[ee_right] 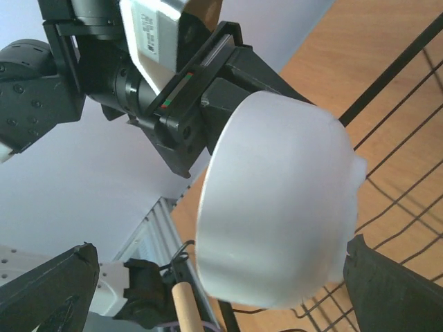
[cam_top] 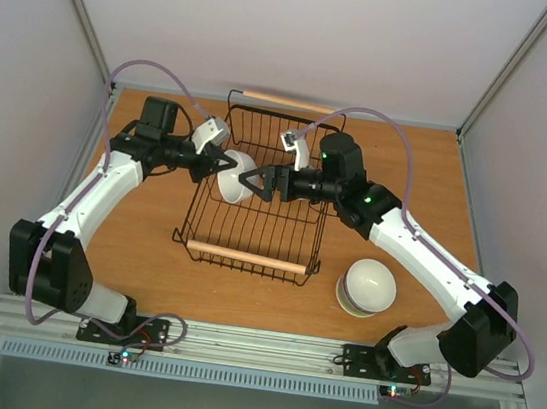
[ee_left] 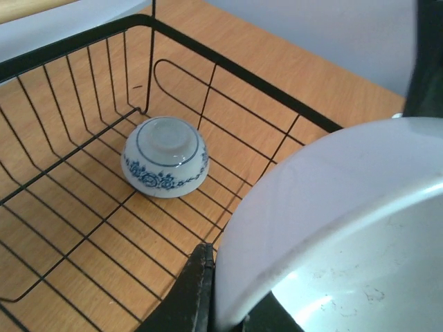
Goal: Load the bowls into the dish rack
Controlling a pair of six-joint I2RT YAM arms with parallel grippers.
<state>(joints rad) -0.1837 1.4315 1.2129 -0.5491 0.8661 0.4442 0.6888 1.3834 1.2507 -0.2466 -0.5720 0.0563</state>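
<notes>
white bowl [cam_top: 235, 183], blue-patterned bowl [ee_left: 165, 156], black rack [ee_left: 242, 70]

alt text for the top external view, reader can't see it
Above a black wire dish rack, the left gripper grips a white bowl, with the right gripper open beside it. A stack of bowls sits on the table right of the rack.

White bowl [ee_left: 332, 228] cut off by the view's edge; stacked bowls [cam_top: 367, 285] mostly hidden.

A wooden table [cam_top: 144, 268] stands between pale walls [cam_top: 27, 81], with a metal rail [cam_top: 255, 341] nearest.
</notes>
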